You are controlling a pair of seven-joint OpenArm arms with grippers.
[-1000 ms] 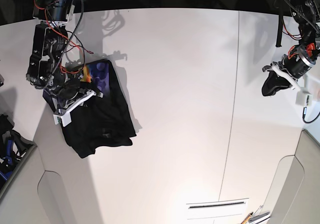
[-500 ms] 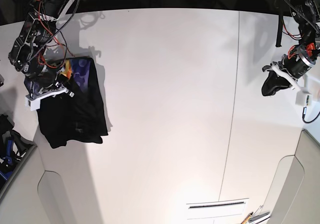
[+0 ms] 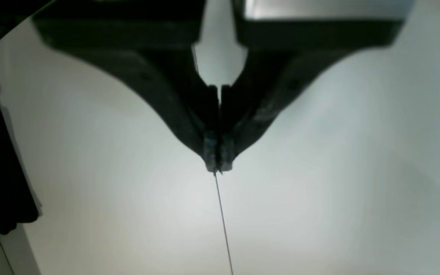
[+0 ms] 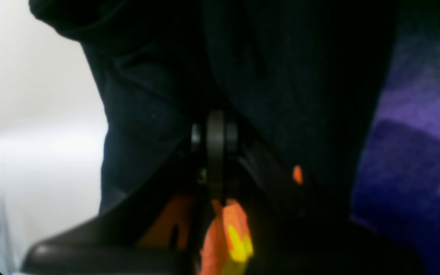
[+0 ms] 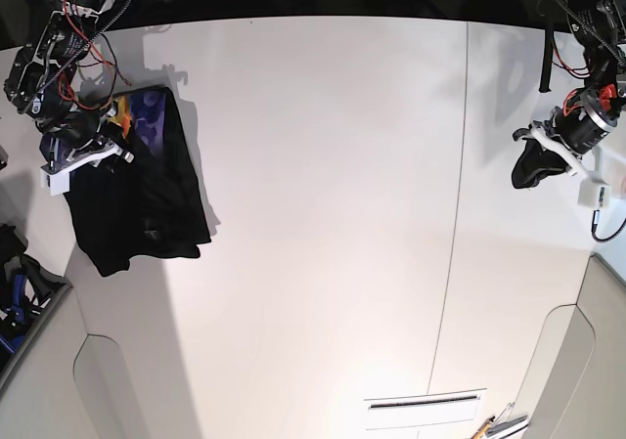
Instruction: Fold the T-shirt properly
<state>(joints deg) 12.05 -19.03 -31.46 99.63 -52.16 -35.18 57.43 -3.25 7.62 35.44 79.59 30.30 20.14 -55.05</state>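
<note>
One T-shirt (image 5: 147,204), two arms, two grippers and one white table (image 5: 333,214) are counted. The T-shirt is seen as a folded black packet at the table's far left edge in the base view, lying on the table under the right gripper (image 5: 93,146). A patch of purple-blue print and a sliver of orange-yellow are exposed at its upper end (the rest reads plain black). In the right wrist view the right gripper (image 4: 216,152) is shown with jaws pressed together on the cloth, black fabric (image 4: 281,76) lying beneath it. The left gripper (image 3: 217,162) is held well apart on the other side, above bare table, its fingers pressed together with nothing between them.
</note>
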